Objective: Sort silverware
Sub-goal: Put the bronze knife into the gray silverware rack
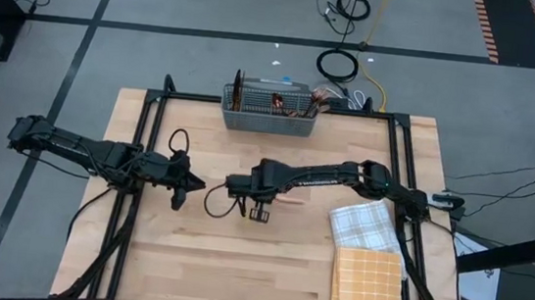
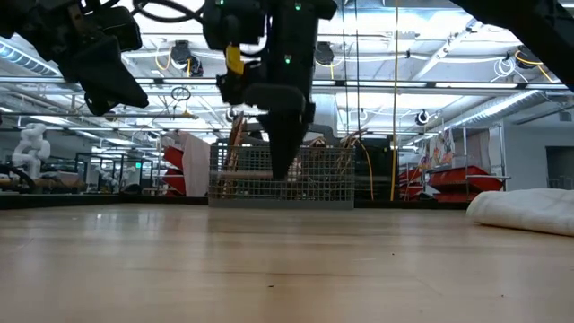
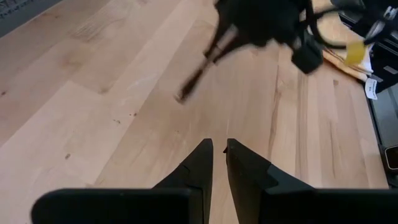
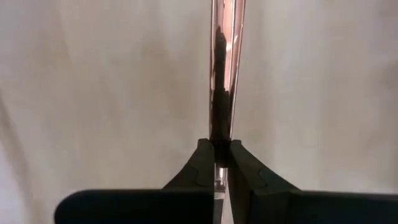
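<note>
1. Right gripper point(image 4: 214, 158) – jaws clenched on one piece of silverware point(image 4: 225, 74), a thin shiny copper-toned strip running straight out from between the dark fingers; can't tell spoon, fork or knife from the wrist view

2. High view: right gripper point(image 1: 260, 211) sits over mid-table w/ the held piece under the arm; a pinkish sliver shows just beside it

3. Left gripper point(image 3: 219, 163) – dark wedge-shaped fingers nearly together, a narrow slit between them, nothing in it. In the high view it sits point(image 1: 181, 193) left of centre, near the right gripper but apart

4. Table point(image 1: 237, 265) – pale wood planks, visible grain, black metal frame along both sides

5. Grey mesh caddy point(image 1: 269, 114) at the far edge, centre – wire-grid walls, several copper pieces standing upright inside; low view shows it point(image 2: 269, 175) behind the right arm, which partly blocks it

6. Cloths near the right edge: a white checked cloth point(image 1: 364, 223), rumpled, and an orange checked cloth point(image 1: 365, 288), flat, touching it on the near side. Low view shows a white lump point(image 2: 525, 211) on the right

7. Open room: the near-left half of the tabletop is bare wood; cables loop on the grey floor beyond the far edge
</note>
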Robot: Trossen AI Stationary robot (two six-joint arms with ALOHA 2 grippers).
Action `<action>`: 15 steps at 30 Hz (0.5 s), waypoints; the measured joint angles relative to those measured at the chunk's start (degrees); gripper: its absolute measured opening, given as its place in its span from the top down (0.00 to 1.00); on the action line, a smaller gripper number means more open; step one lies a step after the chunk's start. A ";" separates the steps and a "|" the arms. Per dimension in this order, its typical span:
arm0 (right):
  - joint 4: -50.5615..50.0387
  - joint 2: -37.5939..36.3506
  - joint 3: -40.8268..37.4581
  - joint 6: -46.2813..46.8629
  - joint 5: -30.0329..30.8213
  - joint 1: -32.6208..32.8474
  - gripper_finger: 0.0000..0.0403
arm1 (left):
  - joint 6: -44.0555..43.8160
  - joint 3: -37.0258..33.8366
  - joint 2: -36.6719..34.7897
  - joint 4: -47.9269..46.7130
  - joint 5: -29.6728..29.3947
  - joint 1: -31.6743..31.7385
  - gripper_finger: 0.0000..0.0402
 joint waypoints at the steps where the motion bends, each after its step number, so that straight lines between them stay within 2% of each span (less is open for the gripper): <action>1: -1.13 0.00 1.30 -0.93 1.32 -0.42 1.00 | 0.00 0.00 0.00 0.00 0.00 0.00 0.87; 11: -9.66 -0.28 15.88 -12.23 11.72 -8.75 1.00 | 0.00 0.00 0.00 -0.12 0.00 0.00 0.87; 15: -10.43 -2.20 15.47 -18.79 16.49 -11.90 1.00 | -0.02 0.00 0.00 -1.29 -0.01 0.02 0.87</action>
